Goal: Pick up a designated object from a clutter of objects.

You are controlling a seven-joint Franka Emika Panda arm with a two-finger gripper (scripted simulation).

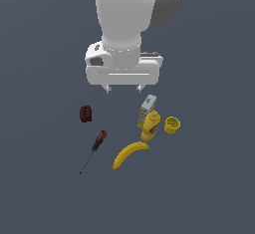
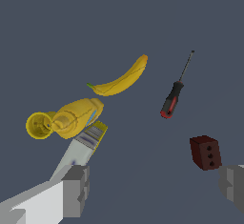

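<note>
The screwdriver [image 1: 94,149] with a red-and-black handle and thin dark shaft lies flat on the grey surface, toward the exterior view's left of the banana [image 1: 128,154]. It also shows in the wrist view [image 2: 175,90]. My gripper [image 1: 123,87] hangs open and empty above the clutter, well above and behind the screwdriver, with its fingertips [image 2: 76,189] wide apart. The dark-red block [image 1: 85,113] lies beyond the screwdriver's handle and shows in the wrist view [image 2: 205,152] near one fingertip.
A yellow mustard bottle [image 1: 150,125] lies beside a grey-white box [image 1: 147,105] and a small yellow cup [image 1: 172,125] at the exterior view's right. In the wrist view the banana [image 2: 121,79], bottle [image 2: 75,117], cup [image 2: 38,125] and box [image 2: 82,147] show together.
</note>
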